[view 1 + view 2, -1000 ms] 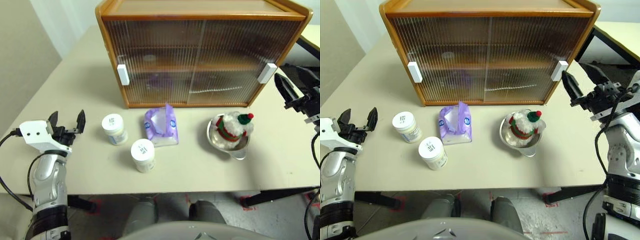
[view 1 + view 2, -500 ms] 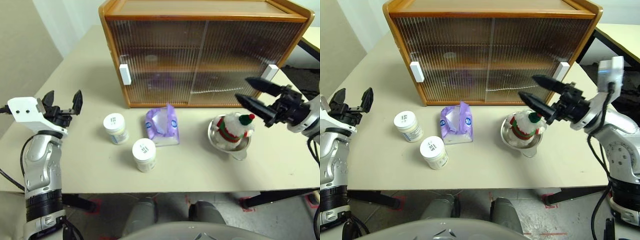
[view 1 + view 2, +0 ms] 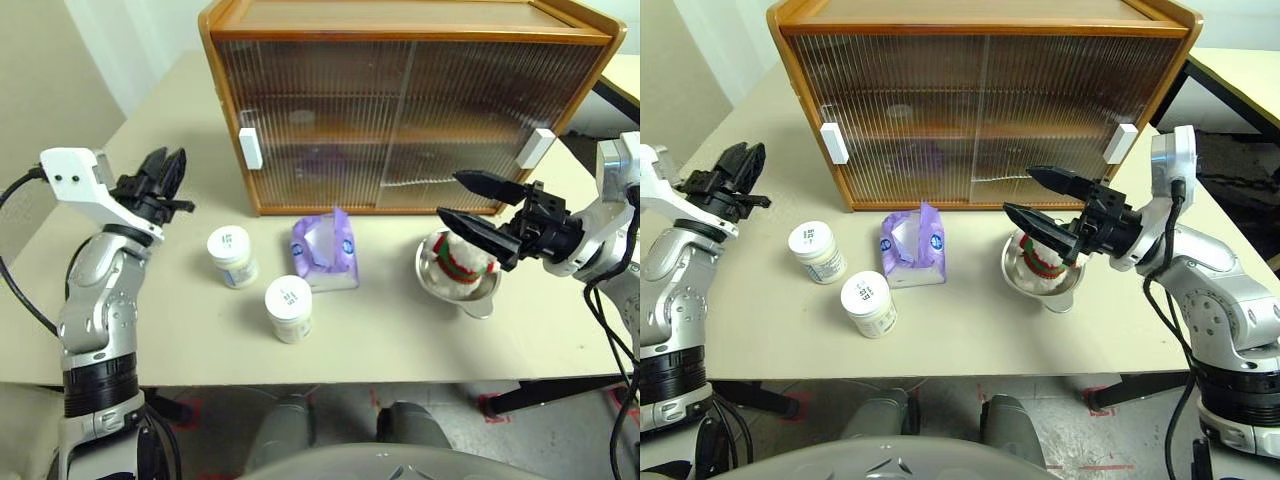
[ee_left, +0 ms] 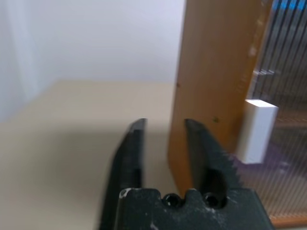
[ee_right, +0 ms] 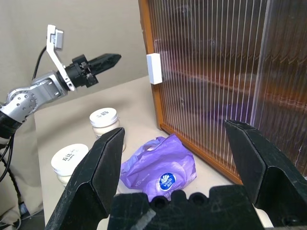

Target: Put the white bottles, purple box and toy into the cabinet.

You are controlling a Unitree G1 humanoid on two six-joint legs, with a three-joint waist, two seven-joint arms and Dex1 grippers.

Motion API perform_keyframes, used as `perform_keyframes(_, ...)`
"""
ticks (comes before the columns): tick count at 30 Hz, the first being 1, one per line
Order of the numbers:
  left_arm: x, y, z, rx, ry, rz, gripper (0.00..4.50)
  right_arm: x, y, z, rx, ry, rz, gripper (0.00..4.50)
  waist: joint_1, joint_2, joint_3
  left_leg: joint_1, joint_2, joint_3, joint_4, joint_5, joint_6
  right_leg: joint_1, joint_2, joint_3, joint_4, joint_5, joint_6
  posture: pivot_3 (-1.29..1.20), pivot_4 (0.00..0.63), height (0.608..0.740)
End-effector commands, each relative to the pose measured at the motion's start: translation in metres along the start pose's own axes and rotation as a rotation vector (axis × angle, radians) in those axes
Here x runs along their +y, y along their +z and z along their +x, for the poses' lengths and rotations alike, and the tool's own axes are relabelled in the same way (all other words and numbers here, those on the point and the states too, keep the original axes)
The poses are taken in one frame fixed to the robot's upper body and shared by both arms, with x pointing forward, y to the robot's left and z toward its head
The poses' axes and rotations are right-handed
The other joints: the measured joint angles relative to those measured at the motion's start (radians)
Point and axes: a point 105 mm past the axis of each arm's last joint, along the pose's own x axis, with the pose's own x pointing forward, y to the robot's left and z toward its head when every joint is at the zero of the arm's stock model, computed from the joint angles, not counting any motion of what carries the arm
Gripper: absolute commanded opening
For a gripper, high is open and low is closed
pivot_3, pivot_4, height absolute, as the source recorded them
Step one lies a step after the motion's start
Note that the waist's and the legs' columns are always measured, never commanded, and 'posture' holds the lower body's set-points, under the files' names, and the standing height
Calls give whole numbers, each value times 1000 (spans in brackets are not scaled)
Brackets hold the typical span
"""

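The cabinet (image 3: 400, 18) stands at the back of the table with both ribbed doors closed. In front of it are two white bottles (image 3: 231, 256) (image 3: 288, 308), and the purple box (image 3: 324, 252) lies beside them. The toy (image 3: 462, 256) sits in a metal bowl (image 3: 478, 297) to the right. My left gripper (image 3: 168, 168) hovers left of the cabinet's left corner, partly open and empty, and points toward the cabinet's side (image 4: 211, 72). My right gripper (image 3: 450, 196) is open, level above the toy, and points left across the cabinet's front.
White block handles sit at the left (image 3: 249, 148) and right (image 3: 537, 147) edges of the cabinet's front. Bare tabletop (image 3: 150, 310) stretches left of the bottles and along the near edge. A second table's corner (image 3: 625, 75) shows behind the cabinet on the right.
My left gripper has risen, moved toward the cabinet and partly closed its fingers. My right gripper has swung in from the table's right edge to above the toy, still open.
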Motion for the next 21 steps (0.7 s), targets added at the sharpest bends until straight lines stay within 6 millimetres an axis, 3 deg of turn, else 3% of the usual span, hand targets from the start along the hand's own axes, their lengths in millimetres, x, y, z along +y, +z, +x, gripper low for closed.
perform_keyframes(1,-21,-8,5,47,-82,-91,10,2,3,2,-19,13,-5,4500,0,0,0,0,0,0,0,0,0,0,0,0,0,0,0,46,0,740)
perform_keyframes(21,-39,-14,27,79,-191,-145,10,3,3,3,-41,0,3,4500,-4,-1,0,0,-1,0,2,1,2,0,2,0,1,0,0,23,0,740)
